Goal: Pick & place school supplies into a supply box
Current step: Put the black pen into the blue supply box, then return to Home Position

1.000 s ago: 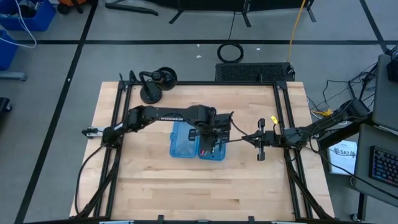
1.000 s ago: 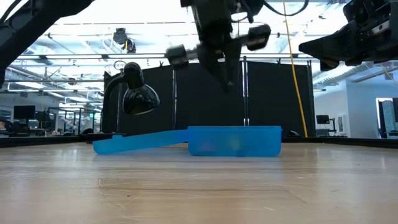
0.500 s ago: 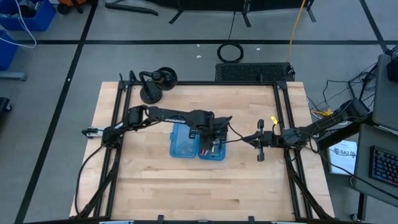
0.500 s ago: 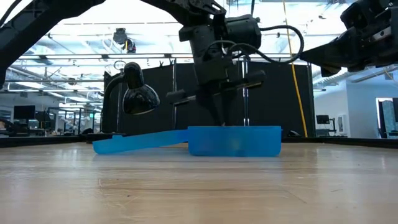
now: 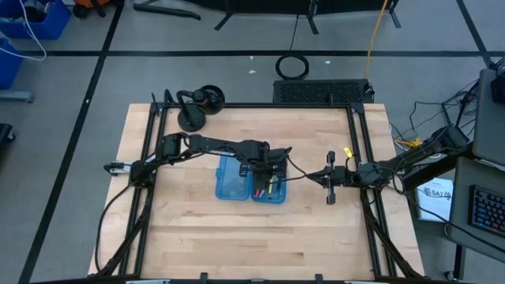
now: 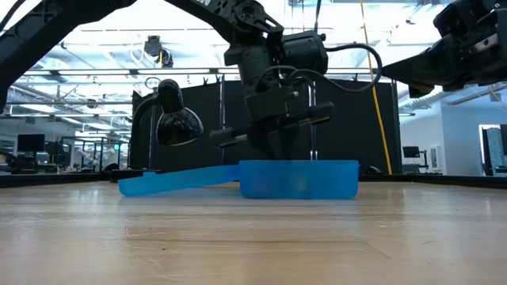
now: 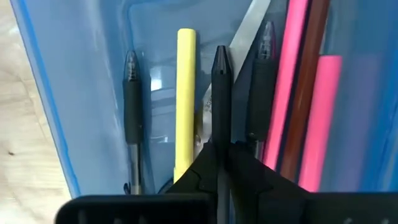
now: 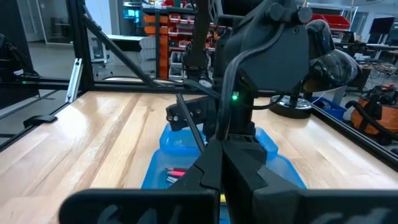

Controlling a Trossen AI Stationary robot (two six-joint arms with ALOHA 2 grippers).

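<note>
1. Supply box (image 5: 251, 185): the translucent blue pencil case lies open on the wooden worktop (image 5: 197, 237), a little right of the frame's centre in the high view. In the low view one half sits as a deeper tray (image 6: 298, 179) and the other slopes away flat towards the left.
2. Inside the tray, the left wrist view shows a yellow pencil (image 7: 185, 99), a black pen (image 7: 131, 102) beside it, and pink pens (image 7: 292, 74) on the other side.
3. The left gripper (image 7: 220, 149) is lowered into the tray, its fingers clamped on a thin black pen (image 7: 220, 81) that points forward among the others.
4. The right gripper (image 5: 331, 188) waits at the centre right of the high view, near the box but apart from it, its fingers pressed together and holding nothing.
5. A black desk lamp (image 5: 196, 106) stands at the worktop's upper left.
</note>
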